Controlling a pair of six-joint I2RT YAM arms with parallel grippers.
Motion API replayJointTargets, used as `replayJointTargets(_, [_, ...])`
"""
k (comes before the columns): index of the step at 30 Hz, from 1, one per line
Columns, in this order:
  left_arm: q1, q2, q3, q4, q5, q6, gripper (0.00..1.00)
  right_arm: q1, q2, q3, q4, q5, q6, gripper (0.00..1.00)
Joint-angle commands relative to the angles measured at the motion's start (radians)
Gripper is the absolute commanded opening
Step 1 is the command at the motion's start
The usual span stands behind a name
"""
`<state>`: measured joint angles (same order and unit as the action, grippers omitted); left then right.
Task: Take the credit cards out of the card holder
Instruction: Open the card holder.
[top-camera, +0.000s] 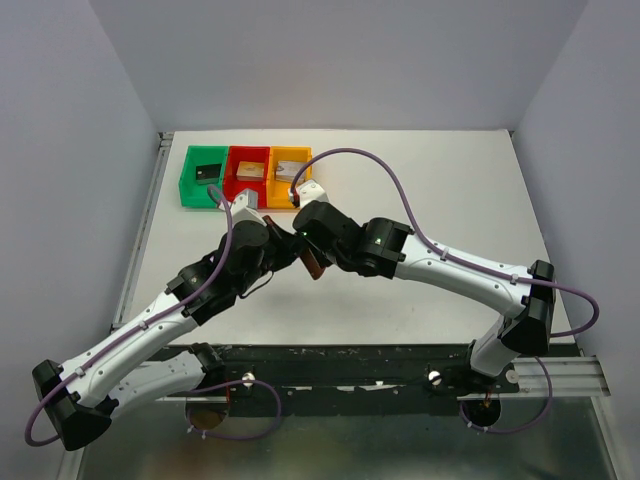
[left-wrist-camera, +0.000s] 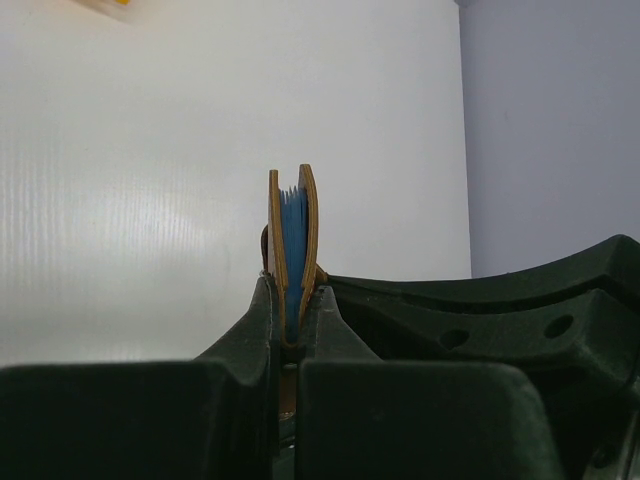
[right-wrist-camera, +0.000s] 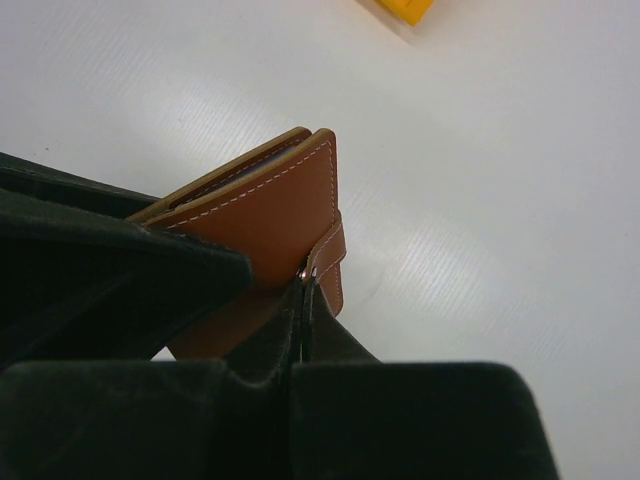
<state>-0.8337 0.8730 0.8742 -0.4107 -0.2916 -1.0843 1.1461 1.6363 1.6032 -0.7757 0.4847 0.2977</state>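
Over the middle of the desk (top-camera: 430, 190), the left hand (left-wrist-camera: 290, 325) is clamped tight on the lower edge of the card holder (left-wrist-camera: 290, 230), which stands upright between its fingers (blue lining shows in the narrow gap between the leather leaves). The right hand (right-wrist-camera: 305, 290) is pinched closed on the snap tab (right-wrist-camera: 333, 265). No credit cards can be made out inside. Beyond the hands, near the desk's far edge and left of centre, a green tray (top-camera: 187, 180), red tray (top-camera: 247, 150) and orange tray (top-camera: 290, 151) sit side by side

Lab test booth (plain walls (top-camera: 340, 60), white table (top-camera: 420, 170))
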Motion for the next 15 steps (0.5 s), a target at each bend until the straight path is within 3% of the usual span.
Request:
replayJointTargets(1, [-0.018, -0.049, 0.009, 0.047, 0.008, -0.022, 0.00, -0.031, 0.025, -0.008, -0.060, 0.084, -0.014, 0.00])
replayJointTargets(15, [-0.018, -0.066, 0.003, 0.010, -0.026, -0.028, 0.00, -0.052, 0.000, -0.020, -0.068, 0.101, -0.017, 0.00])
